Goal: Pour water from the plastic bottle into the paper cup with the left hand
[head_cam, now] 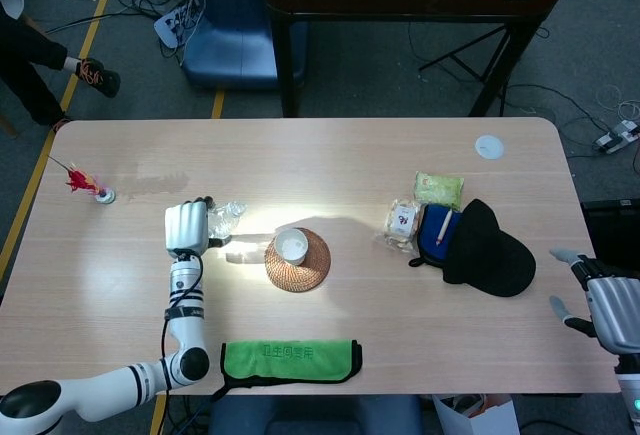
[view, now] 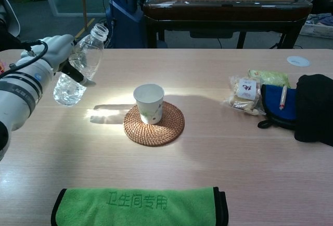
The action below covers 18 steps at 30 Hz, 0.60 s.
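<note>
My left hand [view: 49,60] [head_cam: 186,226] grips a clear plastic bottle [view: 80,65] [head_cam: 224,217], held off the table to the left of the cup. The bottle is clearly tilted, neck up and to the right, uncapped, with some water in its lower part. The white paper cup [view: 149,103] [head_cam: 291,246] stands upright on a round woven coaster [view: 154,123] [head_cam: 298,260] at the table's middle. My right hand [head_cam: 605,307] hangs off the table's right edge with fingers spread, holding nothing.
A green towel [view: 139,205] lies along the front edge. Snack packets [view: 244,92], a blue pouch with a pen [view: 278,104] and a black cap [view: 315,107] sit at the right. A white lid [view: 298,61] lies far right, a small red flower ornament [head_cam: 84,182] far left.
</note>
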### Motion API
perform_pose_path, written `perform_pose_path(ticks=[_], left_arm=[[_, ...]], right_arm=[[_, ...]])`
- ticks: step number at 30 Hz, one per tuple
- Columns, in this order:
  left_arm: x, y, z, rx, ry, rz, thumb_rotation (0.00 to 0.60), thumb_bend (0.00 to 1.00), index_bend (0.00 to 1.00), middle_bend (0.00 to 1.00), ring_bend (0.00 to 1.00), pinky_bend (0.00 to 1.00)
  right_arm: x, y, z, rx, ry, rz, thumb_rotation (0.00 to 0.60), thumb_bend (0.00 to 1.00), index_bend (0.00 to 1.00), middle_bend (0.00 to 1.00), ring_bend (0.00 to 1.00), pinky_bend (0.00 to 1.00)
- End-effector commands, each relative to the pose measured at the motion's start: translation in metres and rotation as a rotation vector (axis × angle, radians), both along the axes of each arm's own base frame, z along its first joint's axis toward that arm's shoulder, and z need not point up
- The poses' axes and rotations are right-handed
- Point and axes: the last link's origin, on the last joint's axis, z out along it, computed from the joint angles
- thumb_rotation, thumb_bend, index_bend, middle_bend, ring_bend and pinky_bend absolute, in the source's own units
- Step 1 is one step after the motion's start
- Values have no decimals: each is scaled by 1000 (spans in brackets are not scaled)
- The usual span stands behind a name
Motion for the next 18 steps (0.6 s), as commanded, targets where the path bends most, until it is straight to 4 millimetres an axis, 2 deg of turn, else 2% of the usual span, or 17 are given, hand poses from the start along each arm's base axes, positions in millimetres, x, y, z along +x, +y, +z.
perform_pose_path(ticks=[1,8,18], left_arm=[[-7,-1,9,17,-95,32,600,52,694,854,628,690],[-22,-5,14,20,-208,72,600,52,698,858,633,693],[-50,-11,10,84,-372,140,600,55,702,858,636,696]], right_arm=[[0,0,0,1,1,-2,600,303,244,289,330,465],[-1,0,-3,8,5,-6,600,303,244,289,330,465],[-2,-1,-3,8,8,-11,600,304,244,289,330,465]])
